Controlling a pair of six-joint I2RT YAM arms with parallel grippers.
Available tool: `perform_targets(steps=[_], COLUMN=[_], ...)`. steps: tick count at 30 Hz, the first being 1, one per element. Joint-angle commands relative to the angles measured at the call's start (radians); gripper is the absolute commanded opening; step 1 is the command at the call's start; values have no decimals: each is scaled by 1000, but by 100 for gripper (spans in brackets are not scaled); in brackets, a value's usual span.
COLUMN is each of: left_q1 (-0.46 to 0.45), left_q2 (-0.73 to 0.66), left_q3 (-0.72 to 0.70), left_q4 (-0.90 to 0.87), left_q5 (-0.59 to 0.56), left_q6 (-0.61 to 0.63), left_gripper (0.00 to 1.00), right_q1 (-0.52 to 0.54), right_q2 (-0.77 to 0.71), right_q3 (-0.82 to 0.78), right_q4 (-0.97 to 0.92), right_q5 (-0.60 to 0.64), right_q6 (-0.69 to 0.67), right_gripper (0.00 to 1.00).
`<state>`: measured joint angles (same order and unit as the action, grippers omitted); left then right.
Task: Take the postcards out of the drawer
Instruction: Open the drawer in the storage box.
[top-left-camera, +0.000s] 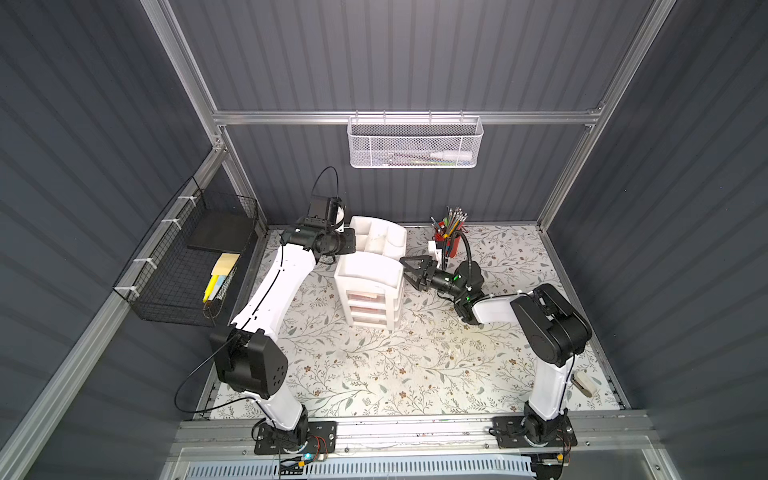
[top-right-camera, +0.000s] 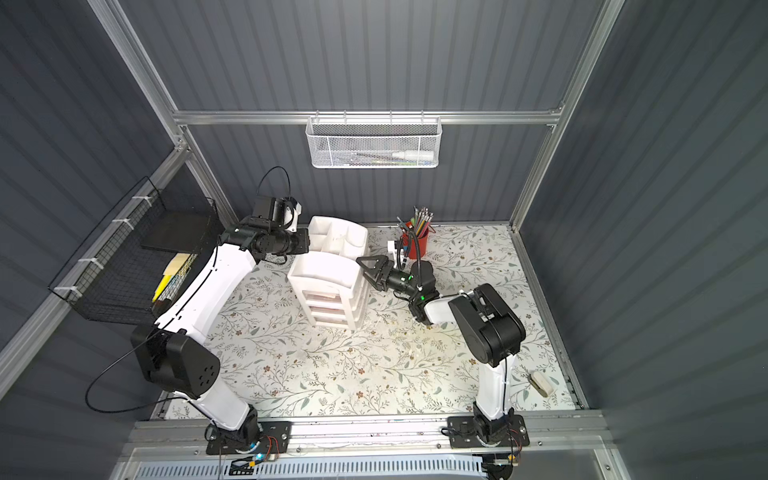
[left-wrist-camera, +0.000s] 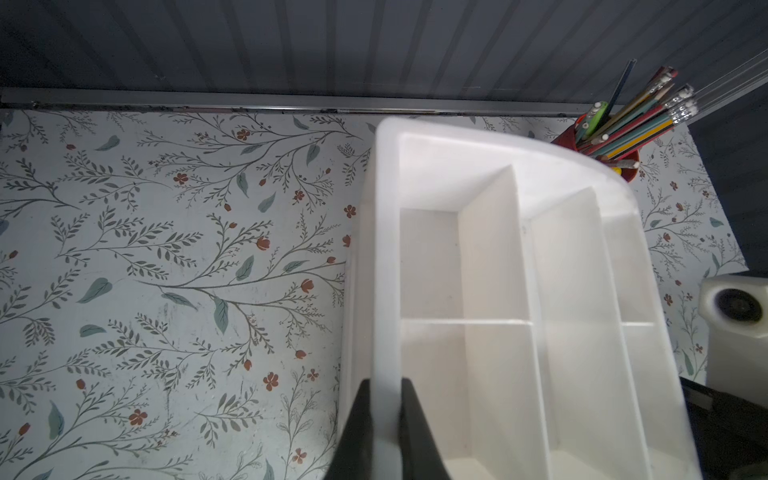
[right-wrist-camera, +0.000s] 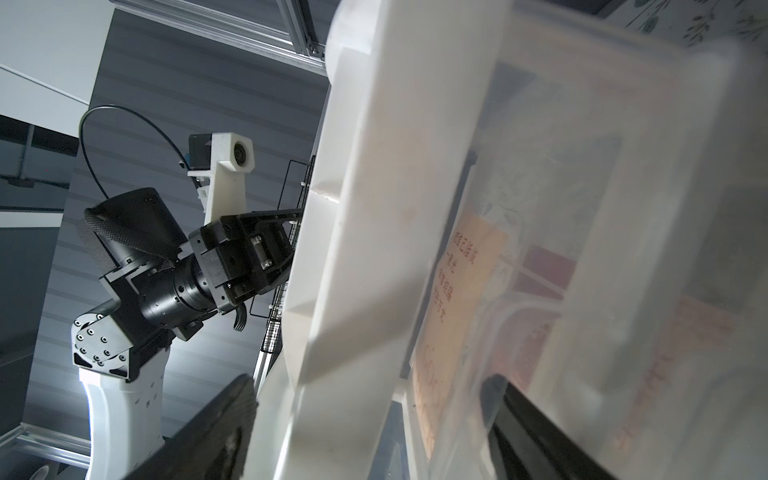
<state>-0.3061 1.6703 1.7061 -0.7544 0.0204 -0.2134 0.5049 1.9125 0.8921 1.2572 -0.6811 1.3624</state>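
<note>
- Postcards (right-wrist-camera: 461, 291): inside drawer unit (top-left-camera: 368, 270), peach and red ones visible through translucent drawer wall.
- Left hand (left-wrist-camera: 387, 386): clamped shut on drawer unit's top rim.
- Right hand (top-left-camera: 409, 272): jaws spread wide astride drawer unit's side edge, nothing gripped.

Left arm (top-left-camera: 270, 286) reaches forward, wrist turned inward. Left tool (left-wrist-camera: 385, 399) is pinched nearly closed on a thin white rim (left-wrist-camera: 384, 249). Right arm (top-left-camera: 494, 307) is folded at the elbow, forearm low and pointing inward. Right tool (top-left-camera: 408, 272) has its jaws spread wide.
</note>
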Motion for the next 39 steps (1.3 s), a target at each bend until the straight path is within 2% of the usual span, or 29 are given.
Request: perform_targets(steps=[1,20,32,39], left_q1=[-4,18,19,20], left_q2=[-1,-35,-76,-98], left_q3=[-19,-32,-30,-35], left_q4=[-52,-60,-66,-74], left_q5=[-37,-89,-90,-105], left_q6=[16,16,32,16], left_gripper=[0,0,0,0], right_q1=[-8,-106,-155,-167], right_q2=[-90,-164,-150,-127], right_q3=[-16,-150,-201,-208], right_q4=[158,158,158,157], right_q5=[-5,-24,-86,-125], right_q6=[5,21,9,-17], right_gripper=[86,84,79,72])
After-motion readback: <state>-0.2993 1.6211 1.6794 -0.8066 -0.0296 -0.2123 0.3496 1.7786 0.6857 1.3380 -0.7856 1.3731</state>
